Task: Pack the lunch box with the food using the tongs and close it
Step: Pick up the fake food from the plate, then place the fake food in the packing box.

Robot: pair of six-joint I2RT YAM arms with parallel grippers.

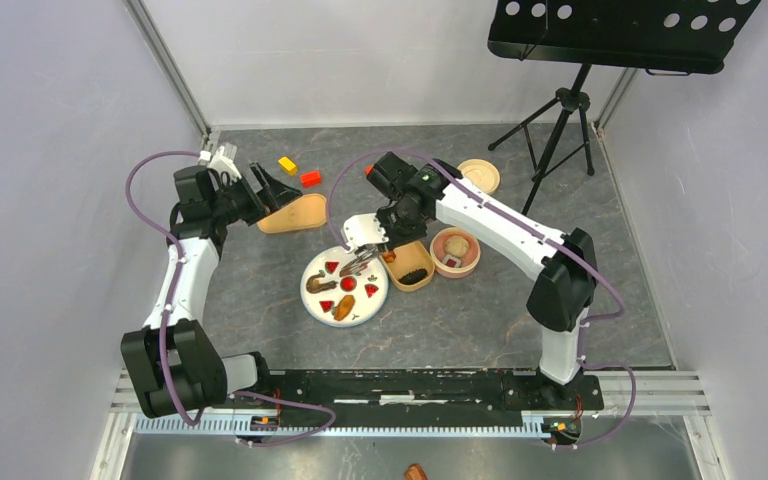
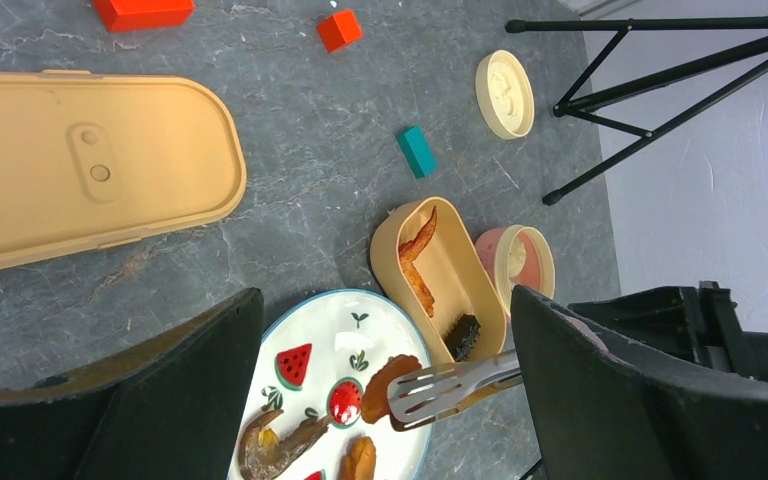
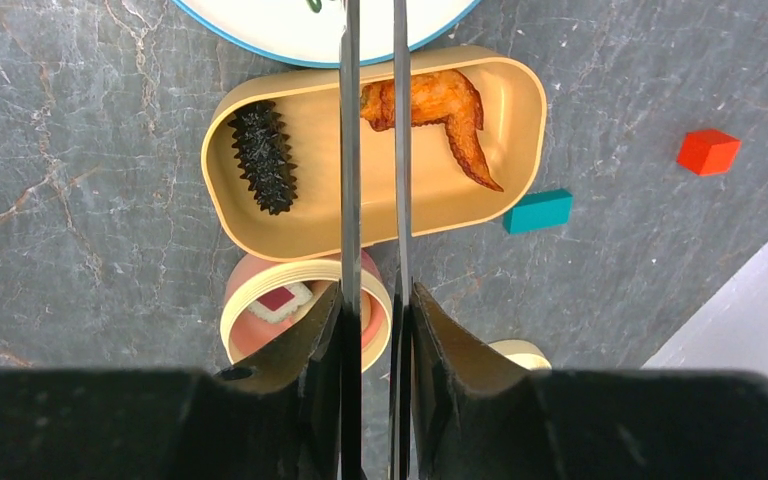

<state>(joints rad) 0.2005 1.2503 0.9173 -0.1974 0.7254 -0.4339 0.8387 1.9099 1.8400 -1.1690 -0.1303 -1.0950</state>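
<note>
My right gripper (image 3: 375,300) is shut on the tongs (image 3: 350,150). Their two thin arms run out over the tan lunch box (image 3: 360,195). In the left wrist view the slotted tongs (image 2: 460,380) have their tips on either side of an orange-brown piece (image 2: 385,385) on the plate (image 2: 320,320). The lunch box (image 2: 460,280) holds a fried wing (image 3: 440,105) and a dark ridged piece (image 3: 263,155). A shrimp (image 2: 280,445) also lies on the plate (image 1: 312,298), which has small red watermelon wedges printed on it. My left gripper (image 2: 385,297) is open and empty, raised beside the lunch box lid (image 2: 90,170).
A round pink-and-cream container (image 1: 455,250) with a pale rice ball stands right of the lunch box (image 1: 415,278). Its round lid (image 1: 479,175) lies farther back. Yellow (image 1: 287,165), red (image 1: 310,178) and teal (image 3: 540,210) cubes lie around. A black tripod stand (image 1: 560,120) is at the back right.
</note>
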